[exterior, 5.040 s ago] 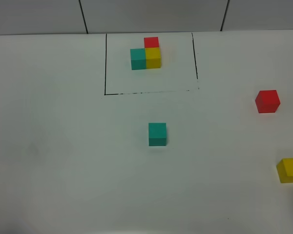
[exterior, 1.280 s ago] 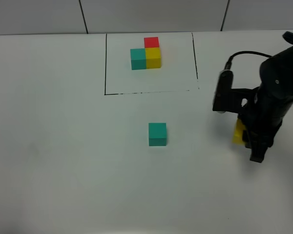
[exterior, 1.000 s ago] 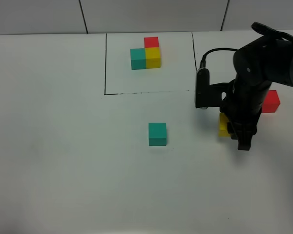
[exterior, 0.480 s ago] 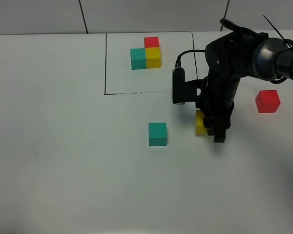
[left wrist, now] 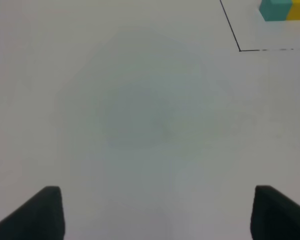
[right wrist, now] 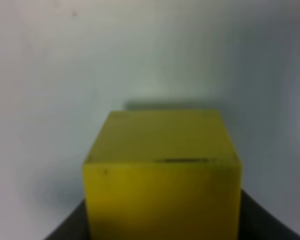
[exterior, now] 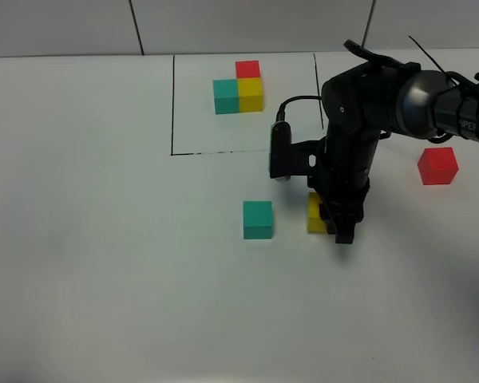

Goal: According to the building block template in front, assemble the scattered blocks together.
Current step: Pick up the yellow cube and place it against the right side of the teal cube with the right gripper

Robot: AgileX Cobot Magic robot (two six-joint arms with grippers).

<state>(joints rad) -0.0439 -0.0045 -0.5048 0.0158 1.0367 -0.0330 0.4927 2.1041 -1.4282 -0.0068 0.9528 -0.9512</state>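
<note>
Right gripper [exterior: 334,219] is clamped on the yellow cube [exterior: 316,213], jaws on two opposite faces. The wrist view shows the cube [right wrist: 162,175] large in the lower middle of the frame, with a dark finger [right wrist: 65,231] at each lower corner. The cube is low over the table [exterior: 104,239], and I can't tell if it touches. It sits to the right of the teal cube [exterior: 257,219], near it with a clear gap, roughly on the same row.

Red cube [exterior: 437,166] is loose on the right side, well apart from the other two. Right arm [exterior: 367,104] reaches in from the right, across the outline's right edge.

Template [exterior: 239,86] is at the far side inside the black outline [exterior: 172,104]: teal left, yellow touching it on the right, red behind the yellow. L shape.

Left gripper [left wrist: 160,212] has its jaws wide apart with nothing between them, only bare table below. Its camera catches the outline corner [left wrist: 240,49] and the template's teal/yellow edge [left wrist: 276,10]. It's out of the high view.
</note>
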